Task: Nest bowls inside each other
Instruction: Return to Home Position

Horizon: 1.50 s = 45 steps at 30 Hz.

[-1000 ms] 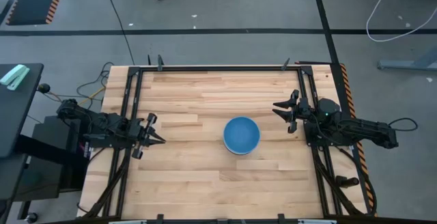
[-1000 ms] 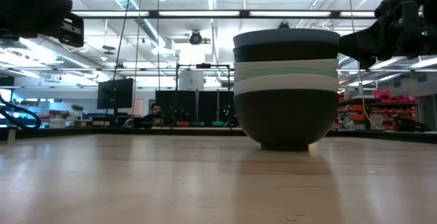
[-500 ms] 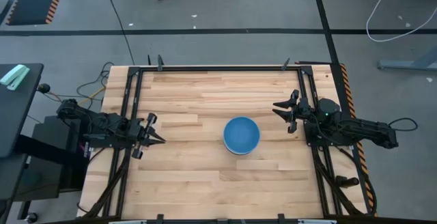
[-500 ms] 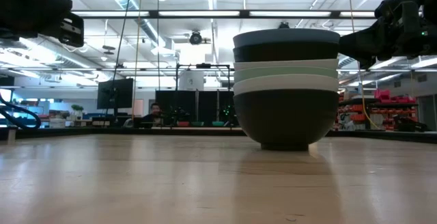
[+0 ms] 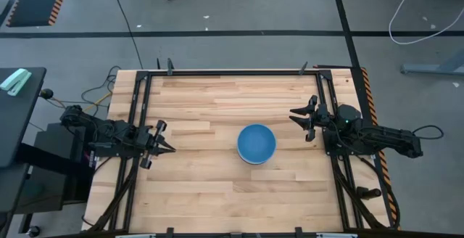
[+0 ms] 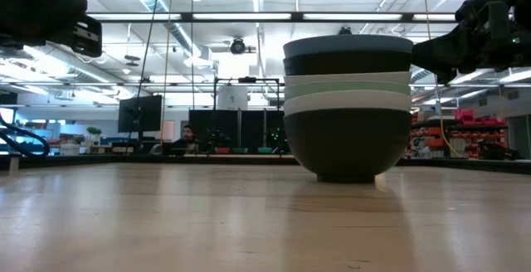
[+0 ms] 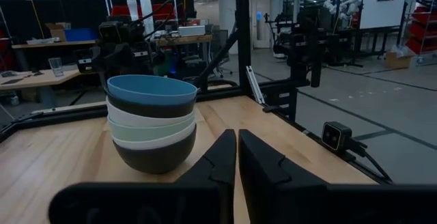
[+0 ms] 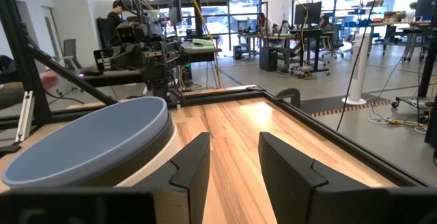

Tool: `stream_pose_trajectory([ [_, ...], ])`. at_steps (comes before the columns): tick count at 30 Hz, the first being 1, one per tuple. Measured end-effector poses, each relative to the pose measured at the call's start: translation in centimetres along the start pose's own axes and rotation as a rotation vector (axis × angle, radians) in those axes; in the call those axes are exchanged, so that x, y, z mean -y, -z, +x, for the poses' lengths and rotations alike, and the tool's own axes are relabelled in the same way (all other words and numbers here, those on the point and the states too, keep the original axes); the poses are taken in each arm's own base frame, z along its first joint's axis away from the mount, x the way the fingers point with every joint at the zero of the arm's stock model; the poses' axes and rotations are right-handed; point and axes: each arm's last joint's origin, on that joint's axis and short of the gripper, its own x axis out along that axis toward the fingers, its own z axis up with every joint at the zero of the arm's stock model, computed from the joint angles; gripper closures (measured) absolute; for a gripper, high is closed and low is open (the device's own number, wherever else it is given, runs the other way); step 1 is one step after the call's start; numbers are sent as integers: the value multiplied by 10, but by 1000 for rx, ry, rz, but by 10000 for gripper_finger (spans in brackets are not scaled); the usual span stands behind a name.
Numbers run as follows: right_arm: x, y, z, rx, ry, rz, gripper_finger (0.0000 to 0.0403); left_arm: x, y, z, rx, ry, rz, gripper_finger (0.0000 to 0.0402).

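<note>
The bowls stand nested in one stack [image 5: 256,143] right of the table's middle, with the blue bowl on top. In the low view the stack [image 6: 347,106] shows a black bowl at the bottom, resting on the wood, then white, pale mint green, white, black and the blue rim. My left gripper [image 5: 170,149] hovers near the table's left edge, shut, pointing at the stack [image 7: 151,125]. My right gripper [image 5: 293,114] hovers right of the stack [image 8: 89,145], open, touching nothing.
Black metal frame rails [image 5: 138,122] run along the table's left, right and far sides. Bare wood [image 5: 217,194] lies around the stack. Beyond the table are workbenches, monitors and people [image 8: 117,19] in the room.
</note>
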Motion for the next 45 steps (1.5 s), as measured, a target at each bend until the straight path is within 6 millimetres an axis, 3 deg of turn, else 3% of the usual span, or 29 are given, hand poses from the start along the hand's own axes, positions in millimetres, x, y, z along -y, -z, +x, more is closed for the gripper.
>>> stream_pose_trajectory([
  [13,0,0,0,0,0,0,269,0,0,0,0,0,0,365],
  [45,0,0,0,0,0,0,269,0,0,0,0,1,0,378],
])
